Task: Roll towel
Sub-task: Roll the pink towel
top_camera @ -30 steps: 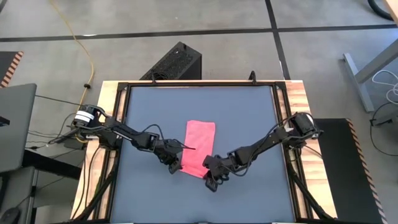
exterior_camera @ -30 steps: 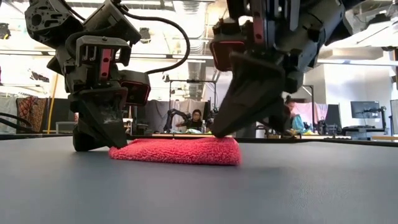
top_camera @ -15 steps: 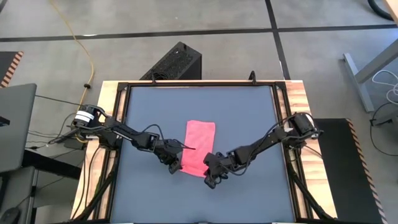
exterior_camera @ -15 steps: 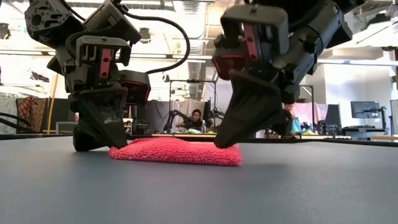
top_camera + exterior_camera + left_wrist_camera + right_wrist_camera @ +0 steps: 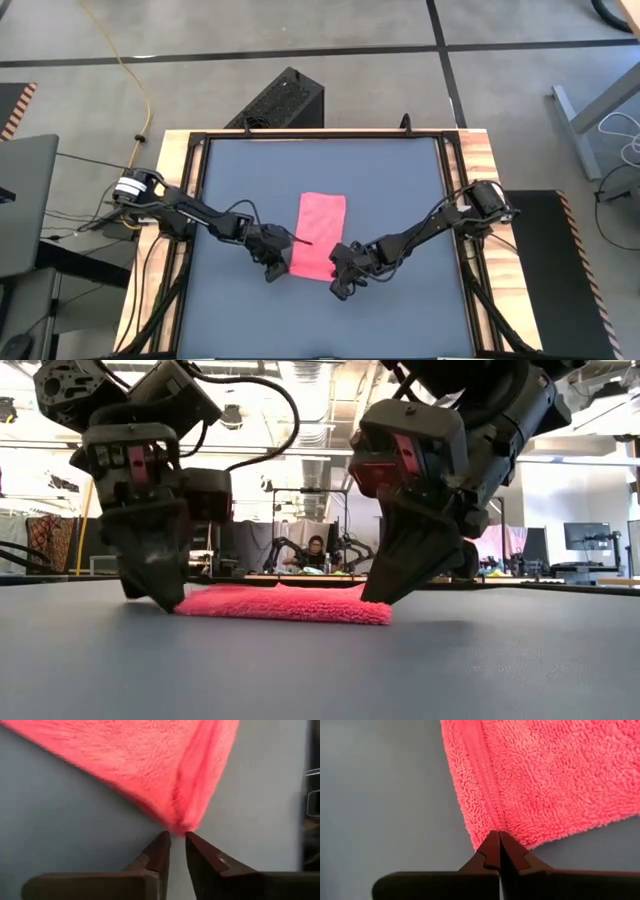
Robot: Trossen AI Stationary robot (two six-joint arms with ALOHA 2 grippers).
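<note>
The towel [image 5: 320,236] lies flat on the bench [image 5: 400,180]. Left gripper [image 5: 174,839], jaws slightly parted, holds nothing at one near corner; right gripper [image 5: 496,840] pinches the other.

Black box [image 5: 279,100] behind dark tabletop [image 5: 400,180]

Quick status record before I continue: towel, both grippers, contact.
towel: pink towel, lying flat on the grey table
left gripper: left gripper slightly open at the towel's near left corner, tips just off it
right gripper: right gripper shut, tips at the near right corner edge
roll: not yet started
</note>
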